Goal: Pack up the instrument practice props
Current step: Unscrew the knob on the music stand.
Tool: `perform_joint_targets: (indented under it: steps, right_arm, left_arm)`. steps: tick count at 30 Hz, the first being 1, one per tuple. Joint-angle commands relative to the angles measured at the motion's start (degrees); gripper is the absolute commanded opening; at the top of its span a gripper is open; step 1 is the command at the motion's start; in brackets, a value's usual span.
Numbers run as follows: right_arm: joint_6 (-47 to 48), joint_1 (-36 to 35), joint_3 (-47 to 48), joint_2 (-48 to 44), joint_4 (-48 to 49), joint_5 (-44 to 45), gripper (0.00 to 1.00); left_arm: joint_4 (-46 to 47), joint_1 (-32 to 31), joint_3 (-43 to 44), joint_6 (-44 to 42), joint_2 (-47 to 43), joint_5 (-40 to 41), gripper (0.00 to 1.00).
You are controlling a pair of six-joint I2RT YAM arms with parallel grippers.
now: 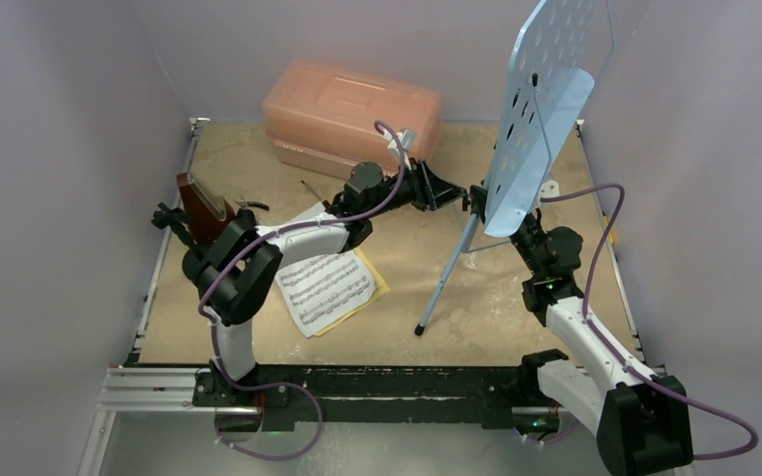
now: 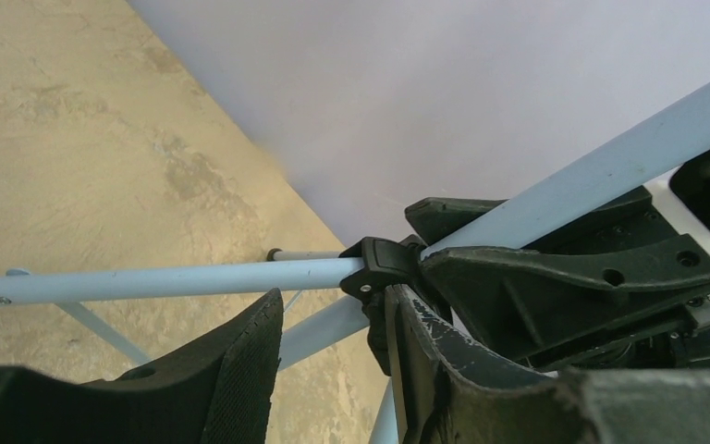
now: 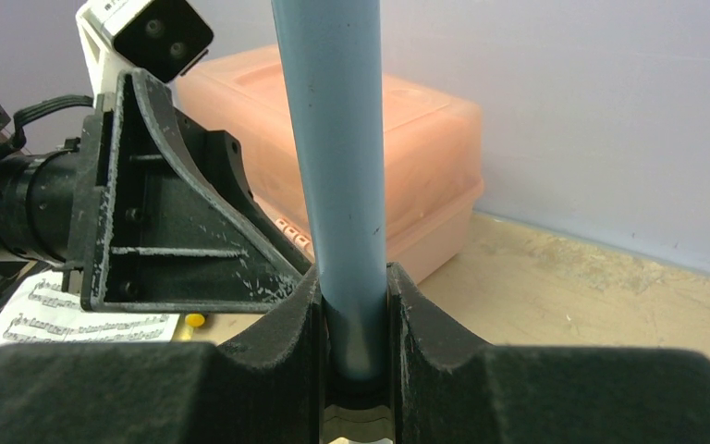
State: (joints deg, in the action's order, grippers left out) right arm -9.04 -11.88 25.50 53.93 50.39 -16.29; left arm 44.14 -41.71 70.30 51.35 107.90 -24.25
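The light-blue perforated music stand (image 1: 551,89) stands at the right on its tripod, one leg (image 1: 444,283) reaching the table. My right gripper (image 1: 509,220) is shut on the stand's pole (image 3: 337,157), which runs up between its fingers (image 3: 277,324). My left gripper (image 1: 456,193) is open right beside the black tripod collar (image 2: 388,264), with a leg tube (image 2: 324,328) showing between its fingertips. Yellow and white sheet-music pages (image 1: 327,290) lie flat mid-table. The brown metronome (image 1: 203,206) stands at the left. A black piece (image 1: 166,216) beside it may be the pipe.
The large translucent pink case (image 1: 352,114) sits closed at the back centre, just behind my left gripper; it also shows in the right wrist view (image 3: 425,139). A thin stick (image 1: 313,188) lies near the case. Walls close in the table on both sides and at the back.
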Motion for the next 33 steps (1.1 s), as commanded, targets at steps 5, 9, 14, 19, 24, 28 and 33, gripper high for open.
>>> perform_joint_targets:
  steps: [5, 9, 14, 19, 24, 28, 33]
  right_arm:
    - [-7.33, -0.78, 2.09, 0.21, -0.35, -2.69, 0.05]
    - [-7.31, -0.85, 2.19, 0.29, -0.34, -2.69, 0.05]
    - [-7.31, -0.79, 2.10, 0.21, -0.40, -2.86, 0.05]
    - [-7.31, -0.82, 2.03, -0.05, -0.55, -2.78, 0.05]
    - [-7.33, -0.78, 2.01, -0.14, -0.58, -2.78, 0.05]
    - [-7.31, -0.78, 2.01, -0.14, -0.51, -2.86, 0.05]
    - [-7.40, -0.78, 1.97, -0.26, -0.56, -2.95, 0.05]
  left_arm:
    - [-4.34, -0.57, 1.92, -3.76, 0.21, 1.88, 0.42]
    - [-6.49, -0.58, 1.56, -3.72, 0.15, 3.86, 0.40]
    - [-12.46, -0.50, 2.19, -4.60, 0.13, 8.43, 0.35]
    - [-18.10, -0.54, 2.53, -6.20, 0.30, 12.22, 0.32]
    - [-20.19, -0.60, 1.04, -6.93, 0.23, 13.77, 0.31]
    - [-18.40, -0.64, -0.63, -8.02, -0.64, 12.64, 0.31]
    - [-13.31, -1.19, -3.23, -15.86, -4.81, 12.47, 0.44]
